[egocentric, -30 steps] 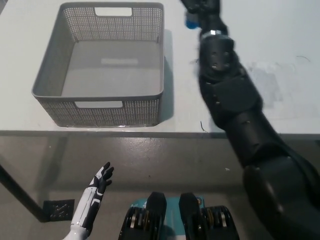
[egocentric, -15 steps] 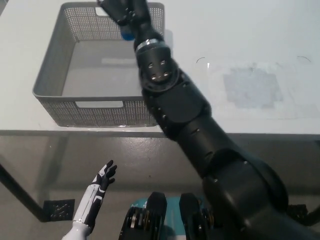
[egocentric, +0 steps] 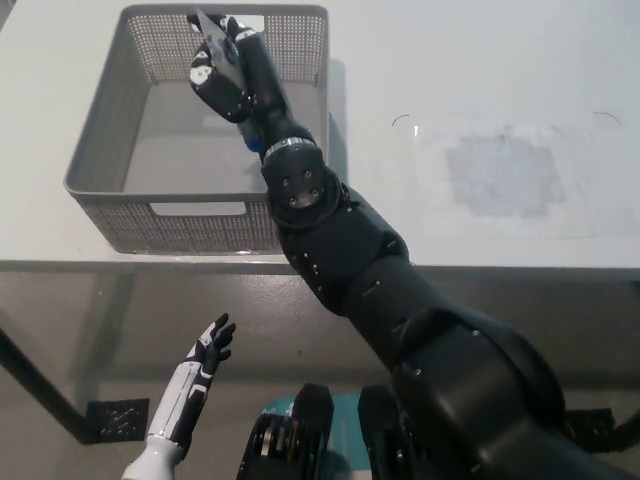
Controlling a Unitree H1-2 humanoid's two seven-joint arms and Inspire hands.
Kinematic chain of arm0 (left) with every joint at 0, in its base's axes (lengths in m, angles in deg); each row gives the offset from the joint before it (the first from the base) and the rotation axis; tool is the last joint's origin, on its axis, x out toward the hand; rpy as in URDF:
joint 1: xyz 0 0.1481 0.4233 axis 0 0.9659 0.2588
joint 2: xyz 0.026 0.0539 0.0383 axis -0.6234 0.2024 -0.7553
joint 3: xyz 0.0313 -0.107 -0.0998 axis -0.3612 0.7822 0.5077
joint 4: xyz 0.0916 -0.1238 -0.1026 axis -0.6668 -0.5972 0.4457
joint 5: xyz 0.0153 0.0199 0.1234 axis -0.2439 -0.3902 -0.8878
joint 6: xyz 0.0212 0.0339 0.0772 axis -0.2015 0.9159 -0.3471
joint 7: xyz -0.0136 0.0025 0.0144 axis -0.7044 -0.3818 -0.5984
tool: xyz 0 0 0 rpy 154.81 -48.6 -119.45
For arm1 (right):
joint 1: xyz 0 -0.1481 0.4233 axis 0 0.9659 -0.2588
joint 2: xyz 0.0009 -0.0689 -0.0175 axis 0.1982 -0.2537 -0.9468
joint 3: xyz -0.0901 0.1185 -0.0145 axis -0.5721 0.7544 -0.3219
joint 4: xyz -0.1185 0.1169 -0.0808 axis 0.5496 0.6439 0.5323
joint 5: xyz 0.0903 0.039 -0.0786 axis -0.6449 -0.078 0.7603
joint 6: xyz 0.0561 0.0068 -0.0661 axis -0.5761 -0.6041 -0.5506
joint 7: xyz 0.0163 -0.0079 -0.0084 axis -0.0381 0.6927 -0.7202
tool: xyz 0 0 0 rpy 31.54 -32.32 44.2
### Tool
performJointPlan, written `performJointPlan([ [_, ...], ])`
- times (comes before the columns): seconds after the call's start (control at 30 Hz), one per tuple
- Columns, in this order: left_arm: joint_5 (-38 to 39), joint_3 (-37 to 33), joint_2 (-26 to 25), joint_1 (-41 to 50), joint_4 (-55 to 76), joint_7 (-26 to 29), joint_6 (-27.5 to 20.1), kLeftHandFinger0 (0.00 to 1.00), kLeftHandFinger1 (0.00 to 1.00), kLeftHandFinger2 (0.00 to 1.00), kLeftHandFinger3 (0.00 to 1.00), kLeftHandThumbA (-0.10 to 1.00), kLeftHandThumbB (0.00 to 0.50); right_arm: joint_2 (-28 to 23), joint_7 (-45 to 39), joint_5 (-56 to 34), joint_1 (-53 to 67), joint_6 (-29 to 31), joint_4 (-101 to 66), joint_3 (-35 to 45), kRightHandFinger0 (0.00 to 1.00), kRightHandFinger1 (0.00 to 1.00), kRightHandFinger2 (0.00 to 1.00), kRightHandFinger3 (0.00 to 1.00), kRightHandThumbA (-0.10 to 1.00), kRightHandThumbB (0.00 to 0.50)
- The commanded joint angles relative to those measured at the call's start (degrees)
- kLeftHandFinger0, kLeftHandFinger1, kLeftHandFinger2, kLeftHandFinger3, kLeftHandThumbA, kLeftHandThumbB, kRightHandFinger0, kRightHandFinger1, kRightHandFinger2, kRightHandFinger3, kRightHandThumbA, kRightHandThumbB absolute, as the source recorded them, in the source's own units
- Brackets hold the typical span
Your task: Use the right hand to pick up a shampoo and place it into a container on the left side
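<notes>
My black right hand (egocentric: 225, 65) is over the inside of the grey mesh basket (egocentric: 100, 160), near its far wall. It is shut on the shampoo bottle, which it mostly hides. A pale end shows at the hand's left side, and the blue cap (egocentric: 256, 146) pokes out by the wrist. The right arm reaches in over the basket's right front corner. My white left hand (egocentric: 192, 385) rests open at the lower left, below the table's front edge.
The basket stands at the left of the white table (egocentric: 480, 80), with handle cut-outs in its near and far walls. A faint grey smudge (egocentric: 500, 175) marks the tabletop to the right. The table's front edge (egocentric: 500, 268) crosses the picture.
My right hand has carried the bottle leftward from the table's far right, over the basket's far rim and down towards the inside of the basket. The left hand has barely moved.
</notes>
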Motion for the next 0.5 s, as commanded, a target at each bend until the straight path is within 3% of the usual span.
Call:
performJointPlan([
  [0.0, 0.15, 0.04, -0.69, -1.52, 1.03, -0.23, -1.2, 1.0, 1.0, 1.0, 1.0, 1.0, 0.268, -0.65, 1.38, 3.33, -2.14, 3.37, -0.35, -2.45, 0.25, 0.49, 0.74, 0.75, 0.25, 0.161],
  [0.03, 0.45, 0.14, -0.67, -1.64, 1.15, -0.33, -0.86, 1.0, 1.0, 1.0, 1.0, 1.0, 0.283, -0.85, 0.67, 3.34, -2.21, 3.79, -0.34, -2.76, 0.4, 0.57, 0.75, 0.78, 0.33, 0.186],
  [0.07, 0.48, 0.16, -0.67, -1.73, 0.94, -0.31, -1.2, 1.0, 1.0, 1.0, 1.0, 1.0, 0.282, -1.14, -1.23, 3.13, -2.13, 4.11, -0.67, -3.06, 0.58, 0.73, 0.88, 0.95, 0.47, 0.223],
  [0.1, 0.39, 0.15, -0.68, -1.74, 0.87, -0.25, -1.38, 1.0, 1.0, 1.0, 1.0, 1.0, 0.276, -1.28, -3.3, 2.2, -2.01, 4.78, -0.85, -2.65, 0.77, 0.91, 1.0, 1.0, 0.52, 0.254],
  [0.13, 0.39, 0.14, -0.69, -1.77, 0.79, -0.24, -1.48, 1.0, 1.0, 1.0, 1.0, 1.0, 0.275, -1.39, -4.47, 1.67, -1.98, 5.16, -0.88, -2.47, 0.83, 0.96, 1.0, 1.0, 0.57, 0.289],
  [0.2, 0.21, 0.15, -0.69, -1.7, 0.98, -0.16, -0.93, 1.0, 1.0, 1.0, 1.0, 1.0, 0.28, -1.56, -5.73, 1.18, -2.08, 5.43, -0.8, -2.16, 0.85, 1.0, 1.0, 1.0, 0.68, 0.378],
  [0.23, 0.49, 0.13, -0.68, -1.74, 0.89, -0.36, -0.96, 1.0, 1.0, 1.0, 1.0, 1.0, 0.274, -1.62, -6.14, 0.89, -2.09, 5.51, -0.76, -1.9, 0.86, 1.0, 1.0, 1.0, 0.71, 0.392],
  [0.33, 0.44, 0.09, -0.7, -2.0, 0.47, -0.34, -1.37, 1.0, 1.0, 1.0, 1.0, 1.0, 0.274, -1.96, -7.01, 0.65, -2.06, 6.01, -0.82, -1.58, 0.96, 1.0, 1.0, 1.0, 0.74, 0.394],
  [0.37, 0.3, 0.06, -0.69, -1.96, 0.46, -0.27, -1.25, 1.0, 1.0, 1.0, 1.0, 1.0, 0.285, -2.15, -7.21, 0.56, -2.03, 5.9, -0.97, -1.47, 1.0, 1.0, 1.0, 1.0, 0.73, 0.37],
  [0.47, 0.56, 0.07, -0.62, -1.82, 0.83, -0.44, -0.66, 1.0, 1.0, 1.0, 1.0, 1.0, 0.294, -2.4, -6.9, 0.67, -2.01, 6.18, -1.07, -1.34, 1.0, 1.0, 1.0, 1.0, 0.72, 0.356],
])
